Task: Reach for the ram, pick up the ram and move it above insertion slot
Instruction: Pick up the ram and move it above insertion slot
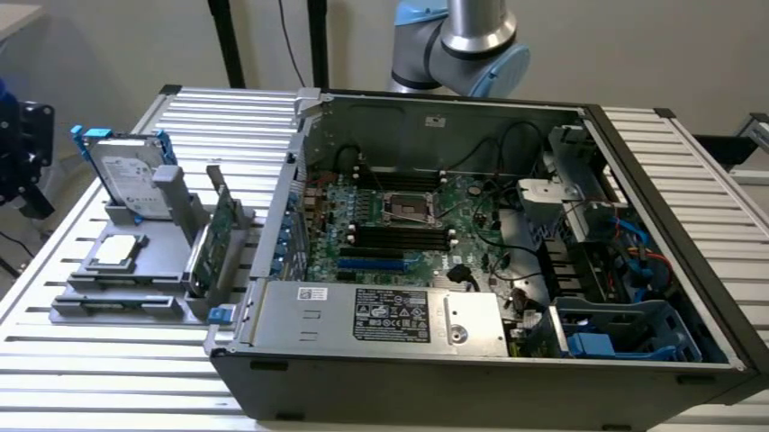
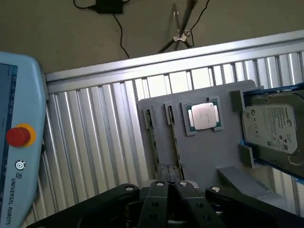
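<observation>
My gripper (image 2: 171,184) is shut, its dark fingers pressed together with nothing between them. It hovers above the near end of a grey holder (image 2: 209,152). Two thin green boards stand on edge in the holder's slots, one (image 2: 152,140) beside the other (image 2: 175,137). The ram is one of them, but I cannot tell which. The gripper sits over the gap between their near ends, touching neither. In the exterior view a green board (image 1: 212,243) stands upright in the holder (image 1: 121,301), just beside the open computer case (image 1: 481,360). The black memory slots (image 1: 402,236) lie on the motherboard.
A silver processor (image 2: 204,115) and a hard drive with blue rails (image 2: 271,127) sit in the holder. A teach pendant with a red stop button (image 2: 18,136) lies on the ribbed aluminium table (image 2: 95,137). The arm's grey and blue joint (image 1: 474,45) rises behind the case.
</observation>
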`<state>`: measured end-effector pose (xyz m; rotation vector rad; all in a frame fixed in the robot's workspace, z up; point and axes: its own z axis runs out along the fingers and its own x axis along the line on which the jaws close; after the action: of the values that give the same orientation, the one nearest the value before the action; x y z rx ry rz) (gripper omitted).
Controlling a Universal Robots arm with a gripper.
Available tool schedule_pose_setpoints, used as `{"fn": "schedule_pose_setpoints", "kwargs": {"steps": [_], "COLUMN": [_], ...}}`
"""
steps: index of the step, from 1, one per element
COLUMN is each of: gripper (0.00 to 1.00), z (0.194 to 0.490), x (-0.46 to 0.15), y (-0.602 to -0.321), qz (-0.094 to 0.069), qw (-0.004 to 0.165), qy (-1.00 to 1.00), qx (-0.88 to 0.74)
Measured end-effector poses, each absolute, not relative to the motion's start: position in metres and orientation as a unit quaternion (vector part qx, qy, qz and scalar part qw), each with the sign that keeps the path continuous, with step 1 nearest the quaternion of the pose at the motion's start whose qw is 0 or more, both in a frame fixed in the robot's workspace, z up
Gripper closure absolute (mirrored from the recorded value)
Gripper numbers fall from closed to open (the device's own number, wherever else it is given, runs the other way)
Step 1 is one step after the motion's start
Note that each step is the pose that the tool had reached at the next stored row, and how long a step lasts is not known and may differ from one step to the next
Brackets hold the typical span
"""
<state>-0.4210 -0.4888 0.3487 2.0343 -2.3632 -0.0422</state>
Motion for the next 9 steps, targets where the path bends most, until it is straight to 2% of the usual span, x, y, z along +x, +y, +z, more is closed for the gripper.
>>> {"fn": "schedule_pose_setpoints", "kwargs": {"steps": [9], "gripper": [0.89], "z": [0.3461], "x": [-0.4211], "y": [-0.4889], "qz": [-0.009], "qw": [0.009], "qy": [-0.702], "qx": [0.712]}}
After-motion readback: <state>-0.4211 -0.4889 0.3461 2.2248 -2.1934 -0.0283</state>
